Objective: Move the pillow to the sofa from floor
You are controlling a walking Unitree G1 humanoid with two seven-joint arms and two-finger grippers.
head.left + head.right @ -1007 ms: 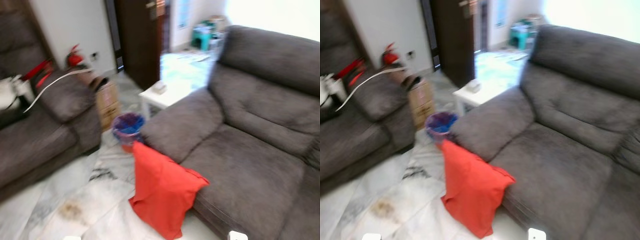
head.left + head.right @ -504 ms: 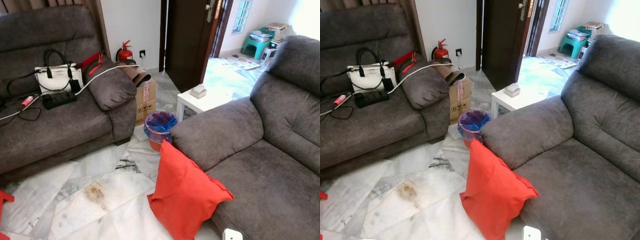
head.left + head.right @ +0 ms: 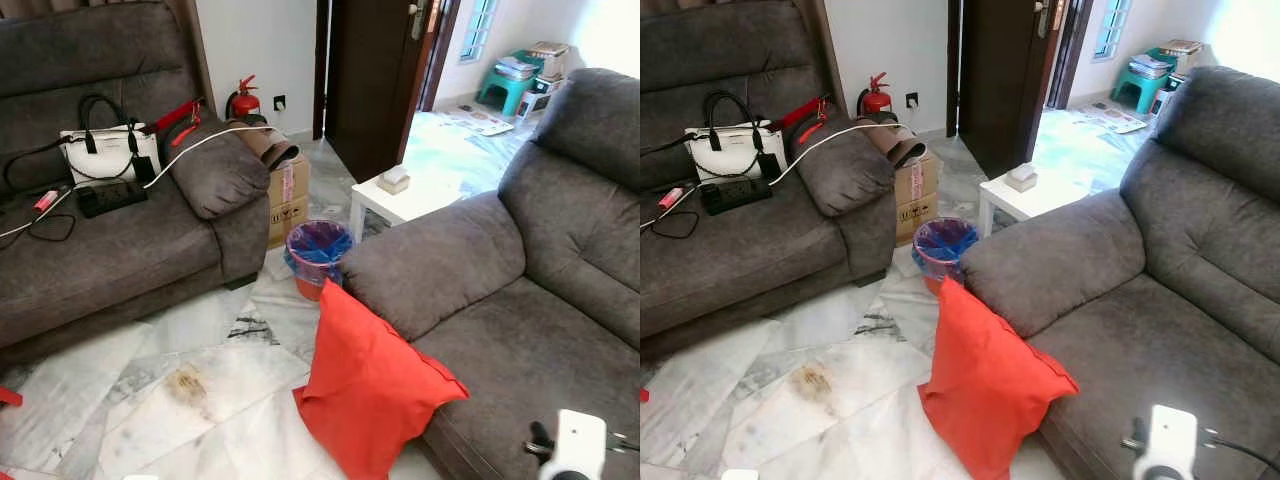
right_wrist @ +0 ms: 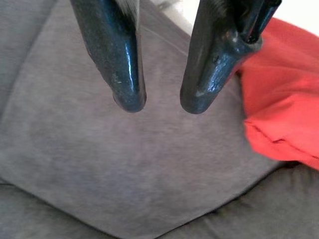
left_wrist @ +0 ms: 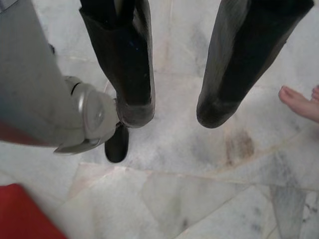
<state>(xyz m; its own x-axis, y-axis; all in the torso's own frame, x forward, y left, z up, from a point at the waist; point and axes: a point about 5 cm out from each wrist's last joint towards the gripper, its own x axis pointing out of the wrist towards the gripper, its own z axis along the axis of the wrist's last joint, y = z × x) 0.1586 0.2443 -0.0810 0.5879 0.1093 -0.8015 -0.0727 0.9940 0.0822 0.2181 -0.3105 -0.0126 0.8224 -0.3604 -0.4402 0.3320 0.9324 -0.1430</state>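
The red pillow stands on the marble floor, propped upright on its lower edge and leaning against the front of the grey sofa, right below the sofa's wide armrest. From where the robot's head looks, it sits at about five o'clock of the frame, low and slightly right of centre.

The right gripper hangs over the sofa's seat cushion with its two black fingers spread apart and nothing between them; in the right wrist view the pillow's corner shows just beside the fingertips, not touching. The white top of that wrist pokes into the head views at roughly five o'clock.

The left gripper points down at bare marble, its fingers also parted and holding nothing. A person's bare toes rest on the tiles near it, and a white part of the robot with a black tip shows behind the left finger.

Behind the pillow, at twelve o'clock from it, a small bin with a blue liner stands on the floor, touching the armrest's end. A white side table with a small box on it sits at one o'clock. A second grey sofa fills the ten o'clock side, carrying a white handbag and a black power strip. A cardboard box and a red fire extinguisher stand by the wall.
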